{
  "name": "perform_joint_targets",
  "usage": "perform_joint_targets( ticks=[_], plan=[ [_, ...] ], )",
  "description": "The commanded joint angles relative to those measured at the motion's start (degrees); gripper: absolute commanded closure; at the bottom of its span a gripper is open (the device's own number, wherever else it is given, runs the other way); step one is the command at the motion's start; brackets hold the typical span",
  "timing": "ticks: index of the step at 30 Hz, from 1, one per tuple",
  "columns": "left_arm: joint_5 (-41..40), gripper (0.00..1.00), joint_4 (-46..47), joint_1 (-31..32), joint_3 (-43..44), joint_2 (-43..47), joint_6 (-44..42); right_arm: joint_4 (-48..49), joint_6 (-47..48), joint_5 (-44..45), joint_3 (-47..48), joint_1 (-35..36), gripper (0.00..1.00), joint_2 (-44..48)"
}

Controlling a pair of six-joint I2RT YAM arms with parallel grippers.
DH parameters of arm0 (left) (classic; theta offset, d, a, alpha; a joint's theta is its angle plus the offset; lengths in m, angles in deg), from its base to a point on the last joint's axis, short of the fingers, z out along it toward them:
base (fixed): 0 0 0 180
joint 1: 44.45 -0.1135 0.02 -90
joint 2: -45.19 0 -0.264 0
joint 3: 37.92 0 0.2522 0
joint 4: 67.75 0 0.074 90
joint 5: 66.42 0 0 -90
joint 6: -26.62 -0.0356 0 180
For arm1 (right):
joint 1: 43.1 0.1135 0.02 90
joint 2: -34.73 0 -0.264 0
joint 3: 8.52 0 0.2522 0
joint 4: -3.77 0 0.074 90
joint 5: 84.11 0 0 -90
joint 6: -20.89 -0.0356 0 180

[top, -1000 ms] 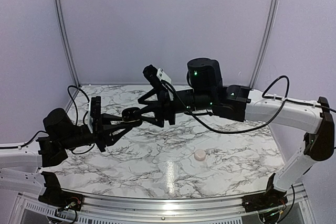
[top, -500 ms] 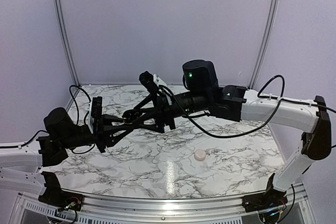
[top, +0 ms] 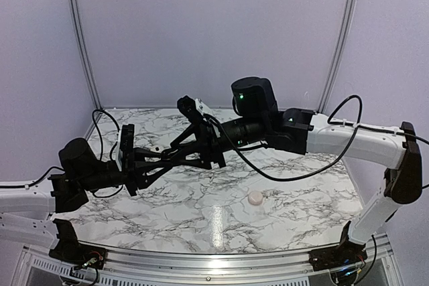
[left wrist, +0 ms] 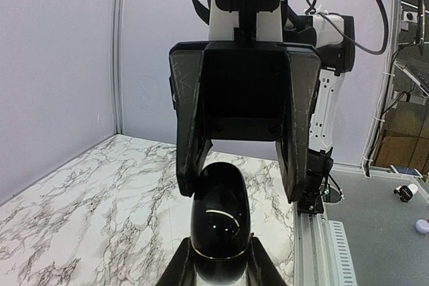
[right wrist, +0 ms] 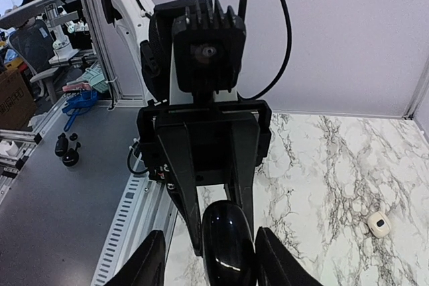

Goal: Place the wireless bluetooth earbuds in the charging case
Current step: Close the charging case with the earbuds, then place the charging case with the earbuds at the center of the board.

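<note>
Much table [top: 201, 209] lies open below, edges far. My left gripper [left wrist: 220, 269] clamps the case [left wrist: 218, 222]; my right gripper [right wrist: 209, 262] straddles it, unclosed.

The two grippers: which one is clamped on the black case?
The left gripper: it squeezes the black case from both sides. The right gripper only straddles the case, with a visible gap beside it.
</note>
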Motion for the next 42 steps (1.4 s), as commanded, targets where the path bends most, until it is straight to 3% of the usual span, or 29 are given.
perform_joint_targets(
  ticks=[1, 5, 10, 15, 21, 28, 42],
  plan=[
    [-3.7, 1.00, 0.9, -0.3, 2.9, -0.7, 1.4, -3.9, 2.9, -2.4, 1.6, 1.7, 0.56, 0.7],
    [-4.7, 1.00, 0.9, -0.8, 3.3, -1.1, 2.3, -4.1, 3.2, -2.3, 0.9, 1.8, 0.56, 1.2],
    [-8.3, 1.00, 0.7, -2.1, 3.3, -2.5, 5.4, 1.0, -0.7, 0.9, -3.1, -1.2, 0.45, 4.9],
    [-13.4, 1.00, -7.5, -6.5, 6.7, -6.7, 11.1, 5.9, -5.7, 5.5, -8.3, -6.0, 0.38, 8.3],
    [-13.4, 1.00, -15.1, -12.7, 12.3, -16.8, 16.2, 10.9, -11.6, 9.0, -15.4, -12.3, 0.31, 10.6],
    [-12.9, 0.97, -18.1, -15.0, 20.9, -31.5, 15.9, 12.8, -15.1, 12.4, -22.3, -16.8, 0.26, 12.4],
    [-7.6, 0.95, -23.7, -18.6, 35.0, -52.8, 19.2, 12.7, -16.5, 14.9, -26.6, -18.2, 0.19, 12.9]
  ],
)
